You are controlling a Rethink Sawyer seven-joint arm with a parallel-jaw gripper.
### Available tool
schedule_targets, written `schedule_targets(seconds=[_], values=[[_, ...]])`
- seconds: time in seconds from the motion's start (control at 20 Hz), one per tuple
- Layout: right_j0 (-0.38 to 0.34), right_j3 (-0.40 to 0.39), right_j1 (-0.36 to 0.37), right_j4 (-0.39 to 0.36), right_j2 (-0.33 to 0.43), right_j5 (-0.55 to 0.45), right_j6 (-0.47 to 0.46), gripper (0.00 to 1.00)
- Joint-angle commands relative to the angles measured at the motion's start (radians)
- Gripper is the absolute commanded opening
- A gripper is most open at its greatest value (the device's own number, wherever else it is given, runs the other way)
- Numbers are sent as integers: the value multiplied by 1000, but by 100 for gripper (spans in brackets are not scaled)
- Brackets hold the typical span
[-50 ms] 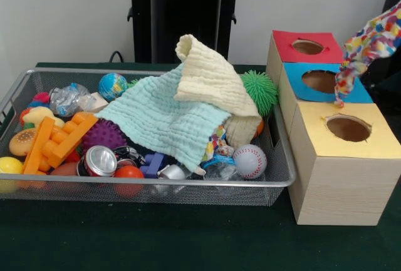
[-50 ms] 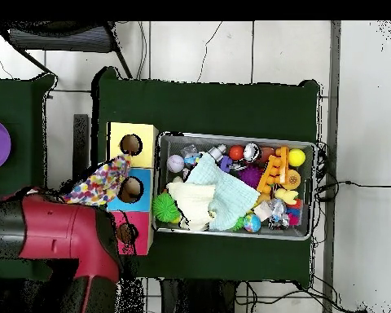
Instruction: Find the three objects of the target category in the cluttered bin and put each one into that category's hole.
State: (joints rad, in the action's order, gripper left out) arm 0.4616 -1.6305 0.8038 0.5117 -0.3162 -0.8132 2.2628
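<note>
Green tabletop carries the bin [image 1: 283, 177] and boxes, where I move the patterned cloth [image 1: 369, 46] along, its tail trailing over the blue box, though my fingers' grip cannot be told.

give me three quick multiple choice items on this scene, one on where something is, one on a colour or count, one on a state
1. Where is the multicoloured patterned cloth?
A. folded in the wire mesh bin
B. hanging above the blue-topped box
C. lying on the green table

2. How many wooden boxes with round holes stand beside the wire mesh bin?
A. two
B. three
C. five

3. How does the pale green waffle-weave cloth lie?
A. draped over the toys in the bin
B. stuffed into a hole
C. rolled up tight

Answers: 1 B, it dangles over the blue-topped box. 2 B, red, blue and yellow tops. 3 A, it is spread across the clutter.
</note>
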Motion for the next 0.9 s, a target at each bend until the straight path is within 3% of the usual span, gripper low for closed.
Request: schedule_targets(seconds=[0.05,0.4,0.75,0.9], values=[[13,52,13,-44,-29,-172,319,0],[49,131,31,-68,-77,-300,379,0],[37,162,15,-80,-80,-272,335,0],[41,185,23,-87,-91,-316,350,0]])
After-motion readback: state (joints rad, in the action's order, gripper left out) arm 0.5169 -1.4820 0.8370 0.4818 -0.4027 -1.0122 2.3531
